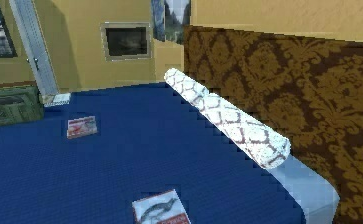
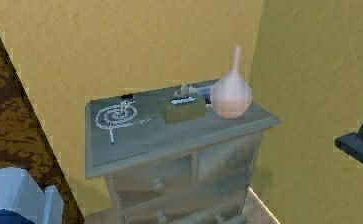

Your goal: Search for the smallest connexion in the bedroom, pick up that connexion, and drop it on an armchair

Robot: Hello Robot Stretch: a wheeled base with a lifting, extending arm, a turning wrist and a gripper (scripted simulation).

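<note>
Yellow plaster walls close the bedroom, and a smooth dark blue bed cover spreads across the forward view. At its left a dark green boxy chest stands against the wall. On the cover lie 2 flat, glossy magazines, 1 red-and-white and 1 at the bottom edge. A framed picture hangs on the wall behind. Right of it, 2 long white pillows with a dark lattice print lie end to end along a brown damask headboard.

In the arm side view, a grey-green wooden cabinet with round-knobbed drawers stands in the corner. On its flat top, from the left: a thin white coil, perhaps the connexion, though its shape is too small to be sure; a small olive box; and a smooth pink vase with a round belly and narrow neck. How the fingers stand cannot be told.
</note>
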